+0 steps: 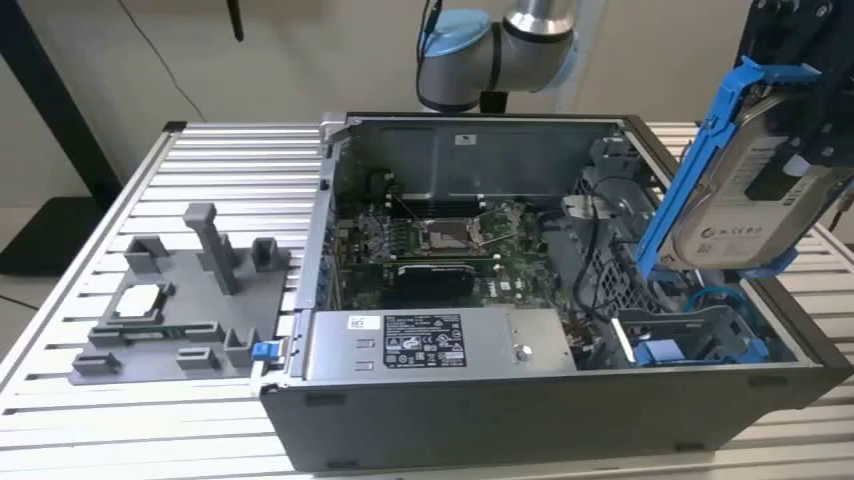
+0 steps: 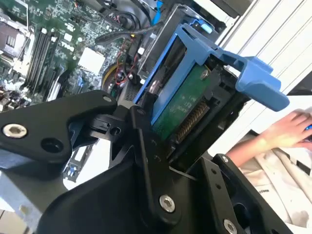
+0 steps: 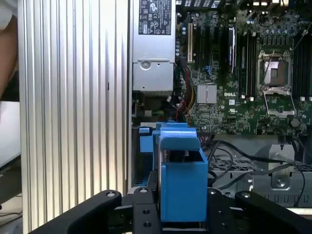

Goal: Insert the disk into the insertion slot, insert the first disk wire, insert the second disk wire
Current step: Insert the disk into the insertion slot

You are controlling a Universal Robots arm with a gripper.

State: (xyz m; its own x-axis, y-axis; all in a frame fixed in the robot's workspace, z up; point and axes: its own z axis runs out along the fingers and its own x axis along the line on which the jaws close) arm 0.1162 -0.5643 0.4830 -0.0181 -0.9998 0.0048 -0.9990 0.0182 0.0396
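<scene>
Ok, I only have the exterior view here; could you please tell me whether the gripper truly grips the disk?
Observer: Yes. In the first wrist view the gripper is shut on the disk, black fingers against both its sides.
Operator: Thanks. What is on the disk's hidden face?
Observer: A green circuit board, in the second wrist view.
Operator: Is anybody nearby?
Observer: A person's hand, past the disk, in the second wrist view.
</scene>
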